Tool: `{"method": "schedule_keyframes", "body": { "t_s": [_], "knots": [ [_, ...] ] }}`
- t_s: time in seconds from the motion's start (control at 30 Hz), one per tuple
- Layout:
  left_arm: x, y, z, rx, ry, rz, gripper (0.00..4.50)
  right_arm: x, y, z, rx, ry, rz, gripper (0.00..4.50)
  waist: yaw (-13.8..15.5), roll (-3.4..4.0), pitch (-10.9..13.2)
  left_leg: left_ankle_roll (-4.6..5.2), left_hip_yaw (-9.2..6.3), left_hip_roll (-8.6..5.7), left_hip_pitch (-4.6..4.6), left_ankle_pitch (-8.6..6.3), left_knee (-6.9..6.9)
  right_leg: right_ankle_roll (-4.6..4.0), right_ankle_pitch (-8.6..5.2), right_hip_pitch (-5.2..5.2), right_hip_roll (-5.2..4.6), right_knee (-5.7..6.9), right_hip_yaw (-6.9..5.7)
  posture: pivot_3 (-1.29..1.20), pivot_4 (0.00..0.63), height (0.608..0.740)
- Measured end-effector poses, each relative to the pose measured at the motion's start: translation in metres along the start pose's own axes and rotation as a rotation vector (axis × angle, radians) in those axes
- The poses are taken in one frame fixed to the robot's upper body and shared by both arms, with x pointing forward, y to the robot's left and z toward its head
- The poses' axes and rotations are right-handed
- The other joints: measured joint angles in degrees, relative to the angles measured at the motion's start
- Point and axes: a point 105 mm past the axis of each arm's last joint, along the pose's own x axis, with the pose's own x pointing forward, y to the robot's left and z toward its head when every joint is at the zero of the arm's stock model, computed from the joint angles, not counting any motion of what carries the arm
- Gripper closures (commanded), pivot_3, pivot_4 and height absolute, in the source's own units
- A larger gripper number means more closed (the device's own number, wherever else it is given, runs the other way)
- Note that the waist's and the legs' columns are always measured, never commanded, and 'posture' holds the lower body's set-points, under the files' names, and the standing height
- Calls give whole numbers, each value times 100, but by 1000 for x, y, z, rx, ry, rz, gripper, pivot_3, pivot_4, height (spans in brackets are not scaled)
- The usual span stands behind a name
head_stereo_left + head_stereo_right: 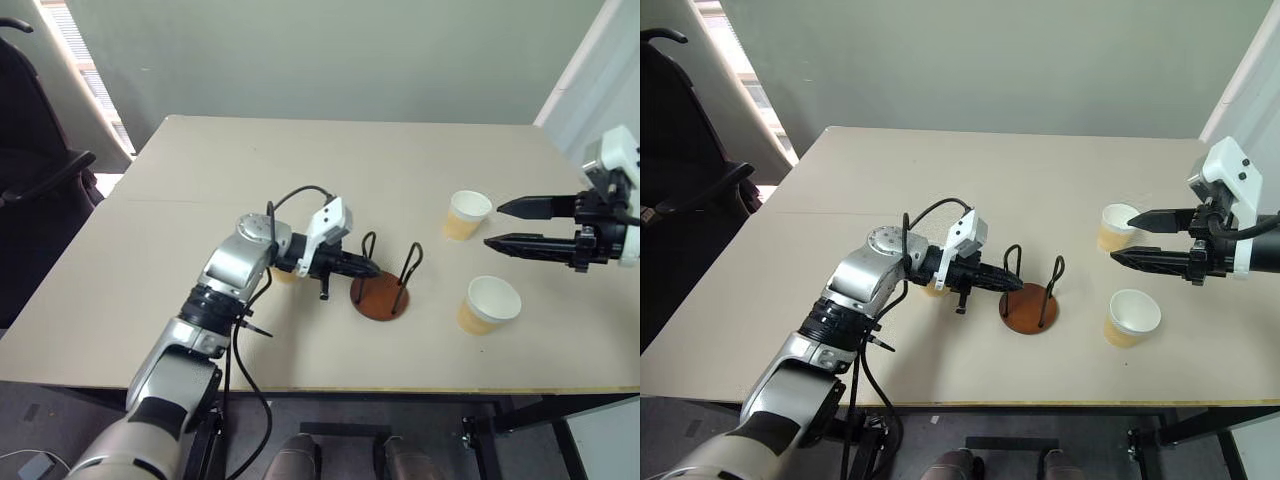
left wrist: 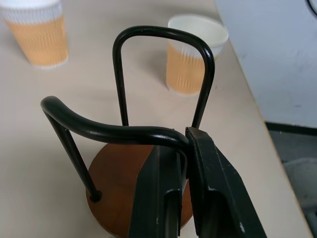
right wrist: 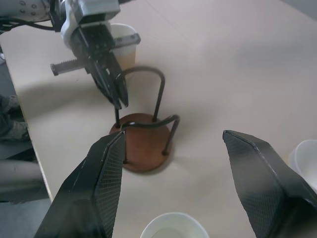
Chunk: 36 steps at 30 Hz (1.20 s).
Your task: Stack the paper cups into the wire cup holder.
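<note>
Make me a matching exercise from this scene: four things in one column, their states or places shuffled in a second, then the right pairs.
Things:
1. left gripper
2. right gripper
3. wire cup holder
4. paper cup behind the left arm

States or places:
A. fingers spread open above the table, holding nothing
B. stands upright with no cup in it
C. shut on a black wire loop
D. stands on the table across the holder from the other two cups

Pairs: 1-C, 2-A, 3-B, 4-D
</note>
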Motion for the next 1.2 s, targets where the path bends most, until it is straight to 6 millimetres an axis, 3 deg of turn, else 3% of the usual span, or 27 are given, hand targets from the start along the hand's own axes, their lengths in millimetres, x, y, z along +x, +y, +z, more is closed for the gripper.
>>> {"method": "schedule_keyframes", "body": {
  "t_s": [0.13,0.17,0.33,0.53,0.8,1.0,1.2],
  "knots": [
    [2,-4,-3,29,19,-3,4458,7,-3,5,-37,-7,22,1260,-2,1,-1,3,4,0,6,-1,1,1,-1,7,0,0,3,0,150,740],
    [2,-5,-3,29,21,-4,3862,10,-4,6,-44,-8,28,1260,-1,1,-1,3,3,0,10,-1,1,2,-1,10,0,0,3,0,150,740],
    [6,-14,-19,-25,55,-21,2198,21,-14,9,-75,-14,41,1260,-16,2,-1,6,7,2,11,-1,1,2,-1,8,-1,0,7,0,150,740],
    [-10,-15,-13,71,104,18,25,36,-24,12,-114,-23,63,1260,-22,3,-2,7,5,3,12,-1,-3,0,-1,4,0,2,6,0,150,740],
    [-43,-8,-8,151,151,112,25,49,-51,14,-204,10,12,1260,-29,4,-2,11,0,3,11,-4,-9,-18,6,-1,-2,2,3,0,150,740],
    [-70,-1,1,196,162,195,25,73,-74,-9,-254,123,12,1260,-53,5,-1,11,-8,5,9,-5,-17,-33,10,-13,-2,8,-3,0,150,740],
    [-87,2,24,171,67,242,25,91,-97,-35,-332,299,1,1260,-52,7,0,7,-18,5,5,-7,-24,-46,11,-19,-3,8,-11,0,150,740]
  ]
}}
